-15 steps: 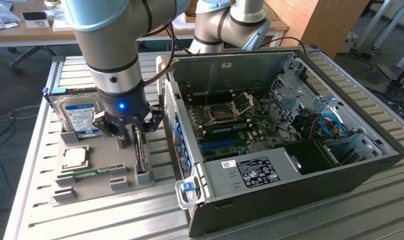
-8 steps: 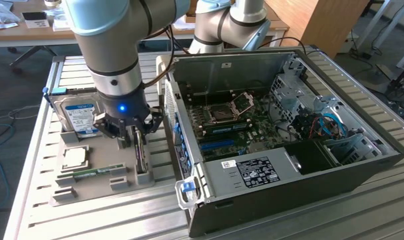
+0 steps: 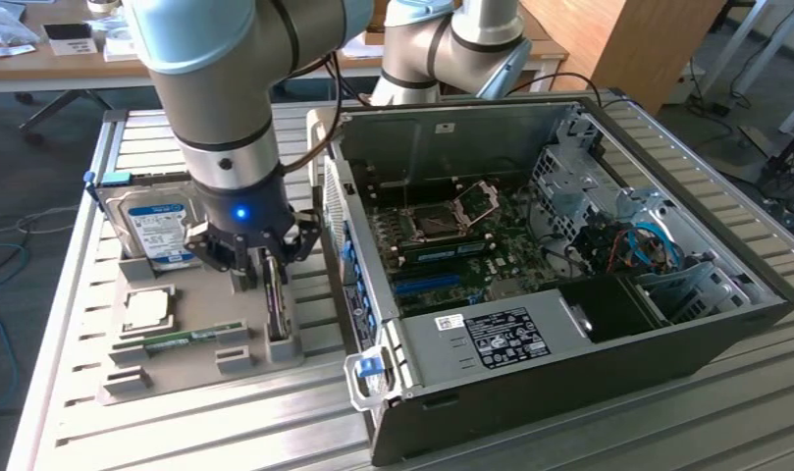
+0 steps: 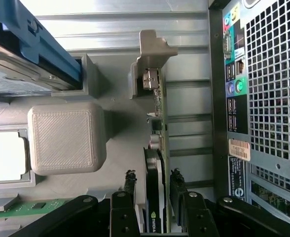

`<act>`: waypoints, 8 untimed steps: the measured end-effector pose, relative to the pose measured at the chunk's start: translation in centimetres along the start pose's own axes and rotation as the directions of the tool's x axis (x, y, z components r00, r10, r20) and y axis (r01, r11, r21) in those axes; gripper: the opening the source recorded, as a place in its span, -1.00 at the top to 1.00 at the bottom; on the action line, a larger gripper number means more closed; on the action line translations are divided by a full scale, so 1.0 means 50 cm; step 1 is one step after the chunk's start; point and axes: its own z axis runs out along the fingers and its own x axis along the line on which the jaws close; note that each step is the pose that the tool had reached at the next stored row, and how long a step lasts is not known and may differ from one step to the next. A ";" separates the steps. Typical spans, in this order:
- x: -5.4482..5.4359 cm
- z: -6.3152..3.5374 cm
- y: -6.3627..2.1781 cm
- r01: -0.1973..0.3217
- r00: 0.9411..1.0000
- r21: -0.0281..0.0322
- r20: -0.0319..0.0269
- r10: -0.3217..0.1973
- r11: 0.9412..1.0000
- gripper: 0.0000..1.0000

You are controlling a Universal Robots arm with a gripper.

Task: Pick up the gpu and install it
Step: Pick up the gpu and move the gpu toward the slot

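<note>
Hidden and cut-off parts around the tool and gpu

In the exterior view the tool [image 3: 259,257] covered the top of the gpu [image 3: 278,312], and the arm [image 3: 213,88] hid part of the hard drive [image 3: 158,231]; the arm's upper end ran out of the picture. In the wrist view the gpu [image 4: 157,163] ran off the picture's edge between the fingers [image 4: 129,180], so its fan face showed only in part; the hard drive [image 4: 21,74] and the case [image 4: 268,74] were cut off too. The print on the case's label [image 3: 495,336] and on its sticker [image 4: 238,149] was too small to read.
</note>
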 end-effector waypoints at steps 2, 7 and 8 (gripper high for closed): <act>0.000 0.003 0.000 0.000 1.000 0.000 0.000 0.000 1.000 0.17; -0.001 0.006 0.000 0.000 1.000 0.001 0.000 0.000 1.000 0.17; -0.001 0.006 0.000 0.000 1.000 0.001 0.000 0.000 1.000 0.17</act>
